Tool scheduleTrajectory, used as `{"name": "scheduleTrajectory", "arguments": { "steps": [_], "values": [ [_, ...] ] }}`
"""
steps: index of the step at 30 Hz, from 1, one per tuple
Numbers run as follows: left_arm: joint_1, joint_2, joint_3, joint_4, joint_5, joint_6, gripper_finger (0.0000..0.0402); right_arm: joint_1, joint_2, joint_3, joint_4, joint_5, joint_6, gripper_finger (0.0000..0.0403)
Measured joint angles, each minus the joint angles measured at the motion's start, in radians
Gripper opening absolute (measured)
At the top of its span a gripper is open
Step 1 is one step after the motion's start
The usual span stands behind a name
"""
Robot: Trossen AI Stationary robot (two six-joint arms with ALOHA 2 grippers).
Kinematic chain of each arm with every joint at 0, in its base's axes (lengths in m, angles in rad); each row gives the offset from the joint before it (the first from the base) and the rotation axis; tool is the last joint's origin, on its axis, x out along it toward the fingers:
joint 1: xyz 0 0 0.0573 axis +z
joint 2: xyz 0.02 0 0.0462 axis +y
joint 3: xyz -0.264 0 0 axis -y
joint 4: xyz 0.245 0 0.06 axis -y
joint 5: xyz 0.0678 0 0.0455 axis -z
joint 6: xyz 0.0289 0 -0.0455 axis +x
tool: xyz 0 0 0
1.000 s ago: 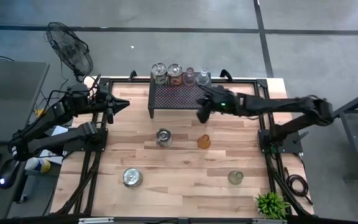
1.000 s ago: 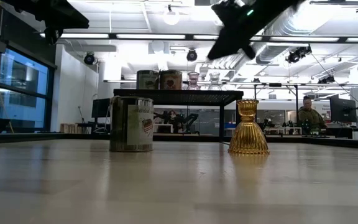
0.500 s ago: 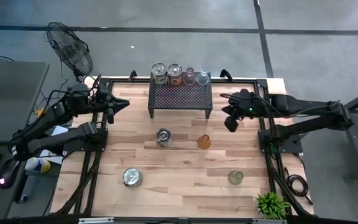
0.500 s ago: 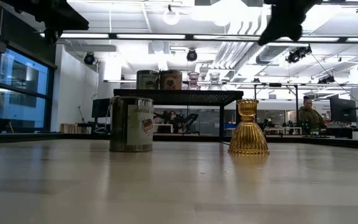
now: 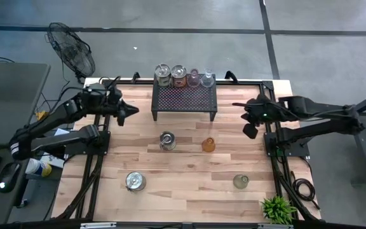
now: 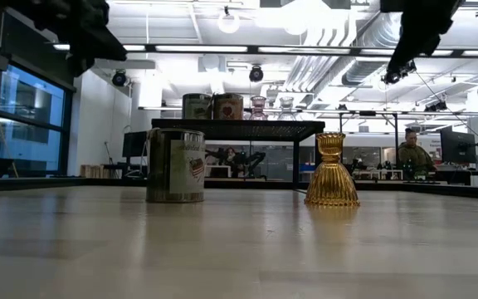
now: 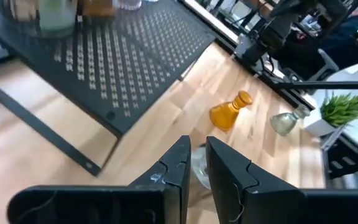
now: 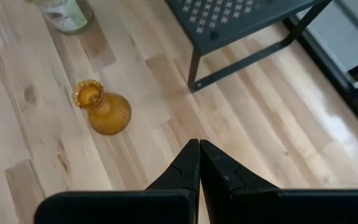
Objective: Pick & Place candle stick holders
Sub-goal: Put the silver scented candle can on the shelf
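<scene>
Amber holder (image 5: 208, 144) stands upright mid-table near a silvery holder (image 5: 167, 140), four more lined on the black stand (image 5: 184, 99) — the left gripper (image 5: 132, 112), slightly parted, should descend squarely; right gripper (image 5: 251, 131) pressed together, empty.

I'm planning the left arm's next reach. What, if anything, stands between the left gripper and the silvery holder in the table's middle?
Nothing visible: bare wood lies between the left gripper and the silvery holder. The black stand is off to the side.
</scene>
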Motion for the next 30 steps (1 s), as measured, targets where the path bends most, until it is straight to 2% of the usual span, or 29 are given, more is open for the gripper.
{"name": "scheduleTrajectory", "arguments": {
  "steps": [3, 7, 11, 13, 17, 22, 30],
  "values": [
    [0.0, 0.033, 0.0, -0.011, 0.014, -0.062, 0.0049, 0.0, -0.062, -0.029, 0.036, 0.008, -0.024, 0.0],
    [-0.007, 0.078, 0.0, -0.015, 0.032, -0.11, 0.0049, 0.0, -0.156, -0.144, 0.121, -0.003, -0.018, 0.0],
    [-0.059, 0.12, 0.0, -0.023, 0.03, -0.136, 0.0049, 0.0, -0.234, -0.258, 0.226, 0.001, 0.01, 0.0],
    [-0.095, 0.129, 0.011, -0.082, 0.031, -0.163, 0.0049, 0.0, -0.255, -0.303, 0.279, 0.002, 0.017, 0.0],
    [-0.189, 0.141, 0.066, -0.282, 0.001, -0.224, 0.0049, 0.0, -0.273, -0.36, 0.353, -0.006, 0.018, 0.0],
    [-0.338, 0.141, 0.142, -0.469, -0.098, -0.379, 0.0049, 0.0, -0.271, -0.379, 0.381, -0.013, -0.013, 0.0],
    [-0.568, 0.197, 0.174, -0.595, -0.151, -0.731, 0.0049, -0.001, -0.272, -0.38, 0.4, 0.035, -0.03, 0.0]
  ]
}}
